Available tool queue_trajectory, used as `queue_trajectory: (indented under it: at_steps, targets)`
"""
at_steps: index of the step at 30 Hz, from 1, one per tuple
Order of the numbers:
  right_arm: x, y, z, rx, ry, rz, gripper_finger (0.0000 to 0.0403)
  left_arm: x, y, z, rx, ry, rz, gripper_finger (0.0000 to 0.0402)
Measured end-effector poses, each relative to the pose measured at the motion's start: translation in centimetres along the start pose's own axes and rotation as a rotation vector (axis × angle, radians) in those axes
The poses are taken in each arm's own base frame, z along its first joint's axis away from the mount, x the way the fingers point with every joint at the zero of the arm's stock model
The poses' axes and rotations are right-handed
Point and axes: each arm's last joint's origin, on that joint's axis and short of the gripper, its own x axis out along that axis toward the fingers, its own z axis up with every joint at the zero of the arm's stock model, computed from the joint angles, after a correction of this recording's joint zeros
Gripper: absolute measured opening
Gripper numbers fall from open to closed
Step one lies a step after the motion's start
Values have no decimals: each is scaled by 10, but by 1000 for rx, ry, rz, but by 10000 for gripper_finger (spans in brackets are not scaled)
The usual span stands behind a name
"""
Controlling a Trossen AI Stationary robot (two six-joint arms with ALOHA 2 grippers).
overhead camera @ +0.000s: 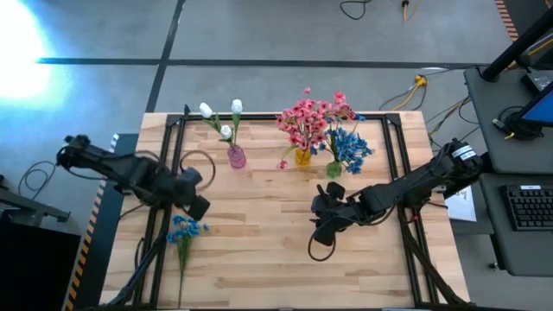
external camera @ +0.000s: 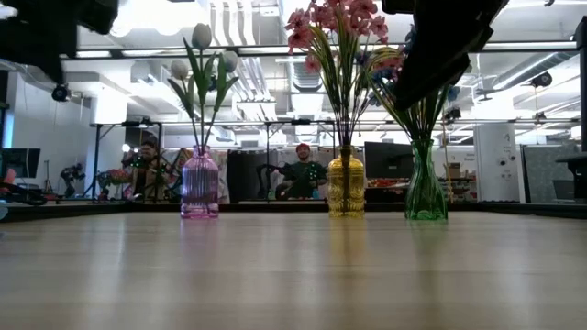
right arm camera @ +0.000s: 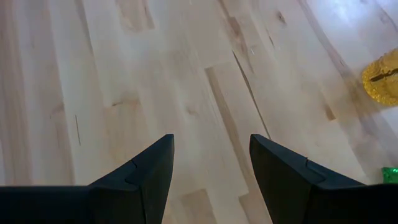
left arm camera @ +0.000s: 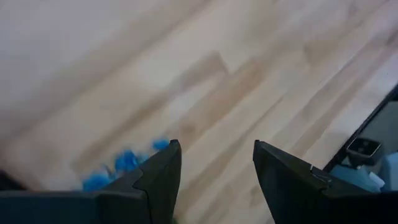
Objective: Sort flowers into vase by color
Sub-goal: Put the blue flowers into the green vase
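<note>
One blue flower (overhead camera: pixel 183 231) lies on the desk (overhead camera: pixel 259 250) at lower left, just below the left claw (overhead camera: pixel 197 207), released and empty. The right claw (overhead camera: pixel 321 231), also released, hovers centre-right, below the three filled vases (overhead camera: pixel 236 157).

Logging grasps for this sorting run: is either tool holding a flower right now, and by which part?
Nothing is held. The left tool and the right tool are both open over bare table.
</note>
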Motion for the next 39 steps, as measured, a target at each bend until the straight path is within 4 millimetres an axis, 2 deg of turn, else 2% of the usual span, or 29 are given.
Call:
queue_trajectory:
  at_steps: [6, 11, 16, 19, 23, 33, 39]
  targets:
    - [0, 0, 0, -19, 0, 0, 203, 24, -20, -34, -115, 93, 109, 188]
    - [0, 0, 0, -58, 0, 0, 203, 46, -34, -72, -265, 171, 216, 188]
    - [0, 0, 0, -82, 0, 1, 203, 65, -39, -111, -348, 188, 322, 188]
    - [0, 0, 0, -83, 0, 1, 203, 75, -39, -127, -388, 167, 377, 188]
    - [-1, 3, -2, -98, 0, 7, 203, 91, -38, -139, -393, 148, 462, 188]
    - [-7, 15, -10, -138, 1, 43, 203, 129, -34, -155, -349, 141, 633, 188]
    - [-10, 21, -14, -152, 0, 58, 203, 145, -36, -162, -334, 169, 625, 188]
